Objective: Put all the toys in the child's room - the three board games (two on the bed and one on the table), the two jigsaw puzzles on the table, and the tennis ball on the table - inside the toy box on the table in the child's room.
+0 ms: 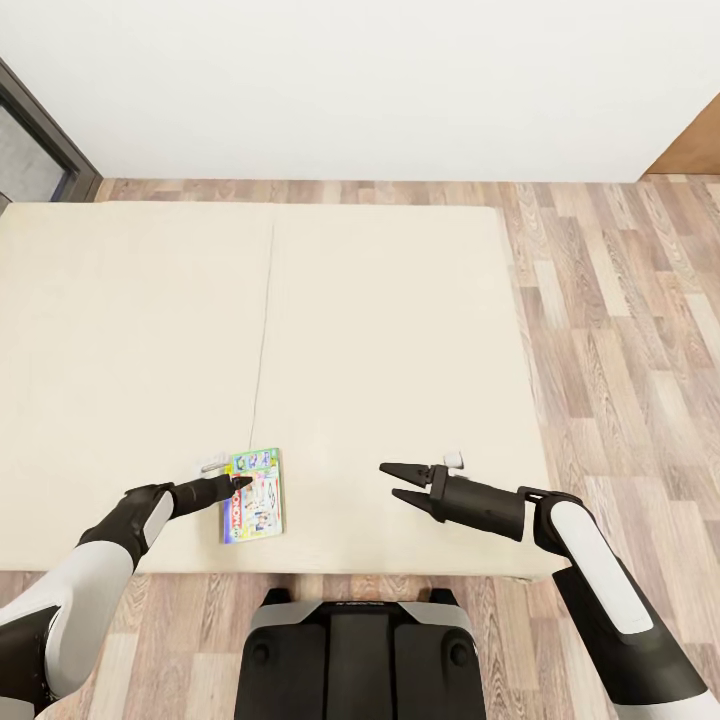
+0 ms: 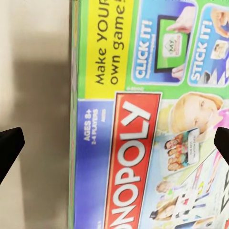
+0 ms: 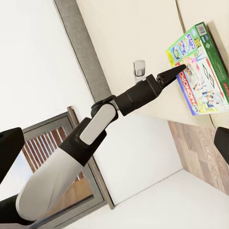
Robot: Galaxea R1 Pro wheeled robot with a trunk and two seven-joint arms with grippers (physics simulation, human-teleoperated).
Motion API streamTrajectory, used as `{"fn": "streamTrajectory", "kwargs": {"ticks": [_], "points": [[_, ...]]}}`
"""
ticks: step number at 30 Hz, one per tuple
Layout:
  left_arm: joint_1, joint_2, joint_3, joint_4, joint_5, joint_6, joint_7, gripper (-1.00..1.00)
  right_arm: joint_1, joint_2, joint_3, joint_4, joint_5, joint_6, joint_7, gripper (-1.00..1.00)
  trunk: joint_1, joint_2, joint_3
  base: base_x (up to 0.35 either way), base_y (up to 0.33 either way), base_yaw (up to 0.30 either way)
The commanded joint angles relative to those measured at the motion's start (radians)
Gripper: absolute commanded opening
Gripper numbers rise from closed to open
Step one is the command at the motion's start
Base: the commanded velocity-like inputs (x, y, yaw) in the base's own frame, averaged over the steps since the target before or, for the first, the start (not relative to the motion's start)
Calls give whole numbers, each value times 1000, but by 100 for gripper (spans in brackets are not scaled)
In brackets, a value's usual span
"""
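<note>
1. Bed point(image 1: 400, 330): plain beige mattress spanning most of the head view, with wood-plank floor point(image 1: 620, 300) to its right and along its near edge.
2. Monopoly box point(image 1: 253, 494): flat board game lying face up near the bed's near edge, left of centre. Its long axis runs near-to-far, roughly square to that edge.
3. Left gripper point(image 1: 240, 484): poised directly over the box's left long side. In the left wrist view the two fingertips point(image 2: 9, 148) stand wide apart, one beyond the box's left edge over bare mattress, the other over the printed lid point(image 2: 143, 143). Nothing is held.
4. Right gripper point(image 1: 395, 481): hangs over bare mattress, well to the right of the box, fingers parted and empty.
5. Small white object point(image 1: 212, 465): appears just beside the box's far-left corner; it is the left arm's wrist camera, mounted by the gripper.
6. Governing relation: the left arm is plainly the nearer. Its fingers appear to open across the box's short axis, so a straight descent would likely need a shift right to straddle both long sides.
</note>
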Motion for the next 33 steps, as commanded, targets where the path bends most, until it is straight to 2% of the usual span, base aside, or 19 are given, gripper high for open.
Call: {"fn": "streamTrajectory", "kwargs": {"ticks": [1, 20, 33], "points": [[-1, -1, 8, -1, -5, 8, -6, 100, -1, -1, 1, -1, -3, 2, -2, 100, 1, -2, -1, 0, 0, 0], [0, -1, 8, -3, -5, 10, -7, 100, -1, 0, 5, -1, -4, 2, -1, 100, 1, -2, -1, 0, -69, 0], [-1, -1, 8, -4, -5, 10, -7, 100, -1, 0, 7, -1, -3, 2, -1, 100, 1, -2, -1, 0, -146, 0]]}}
